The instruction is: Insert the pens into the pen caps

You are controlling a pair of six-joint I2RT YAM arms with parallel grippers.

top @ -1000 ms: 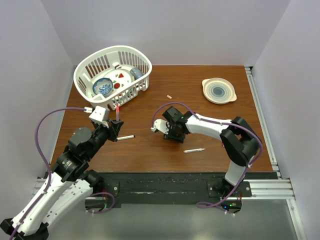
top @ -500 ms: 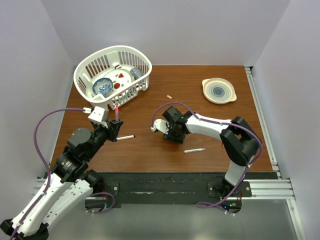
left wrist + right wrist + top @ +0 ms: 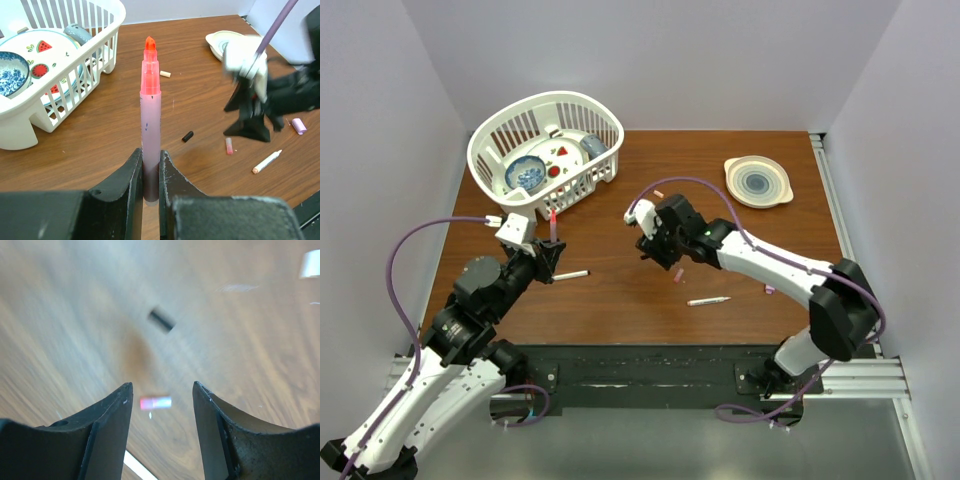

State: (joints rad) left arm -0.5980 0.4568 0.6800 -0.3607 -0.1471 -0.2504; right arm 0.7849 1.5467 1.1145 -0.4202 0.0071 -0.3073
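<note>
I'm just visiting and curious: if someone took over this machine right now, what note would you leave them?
Left hand: shut on a pink pen, upright, tip bare.
Right hand: open, empty, above the pink cap; black cap nearby.
A white pen, another white pen and a lilac cap lie on the table.
Done: no pen looks capped. Left: cap them all.

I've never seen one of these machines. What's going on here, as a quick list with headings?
Left tool: shut on pink-tipped pen, tip uncapped
Right tool: open, empty, above pink cap on table
Black cap: on table, apart from pink cap
Loose pens: left loose pen, right loose pen, both lying flat
Far edge: white basket with dishes, plate
</note>
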